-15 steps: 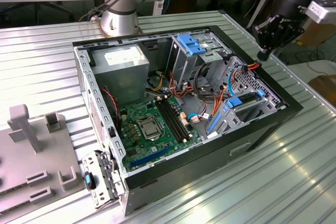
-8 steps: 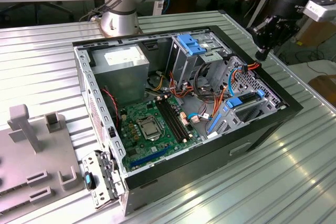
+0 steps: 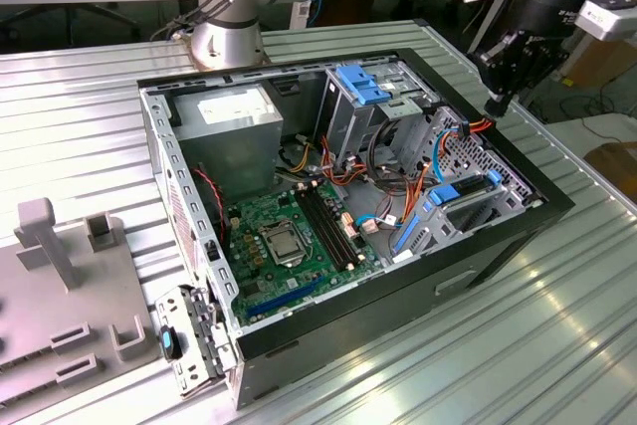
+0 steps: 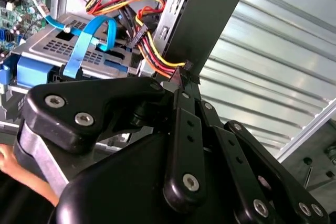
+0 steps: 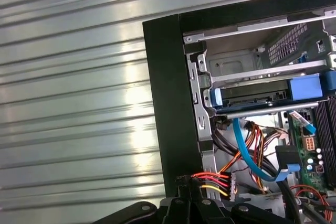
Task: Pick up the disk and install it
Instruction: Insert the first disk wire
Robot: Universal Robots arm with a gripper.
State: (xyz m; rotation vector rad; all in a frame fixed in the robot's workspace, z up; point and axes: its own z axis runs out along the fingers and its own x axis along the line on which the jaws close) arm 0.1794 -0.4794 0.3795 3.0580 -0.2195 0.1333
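The disk (image 5: 254, 94), a dark drive with blue side rails, sits inside the metal cage of the open computer case (image 3: 518, 236) at the exterior view's right. Its blue rail (image 3: 444, 192) shows there, and in the second wrist view the blue rail (image 4: 31, 72) lies under the perforated cage top. My gripper (image 3: 495, 105) hangs over the case's far right rim, apart from the disk. In both wrist views its fingertips meet on a black power connector (image 4: 185, 72) with red, yellow and orange wires; my gripper (image 5: 190, 182) holds it against the case's black edge.
The case holds a green motherboard (image 3: 289, 236), a grey power-supply box (image 3: 234, 121) and a drive cage with a blue latch (image 3: 363, 87). A blue data cable (image 5: 247, 150) loops near the disk. A grey fixture (image 3: 60, 276) stands at the exterior view's left on the ribbed metal table (image 3: 557, 345).
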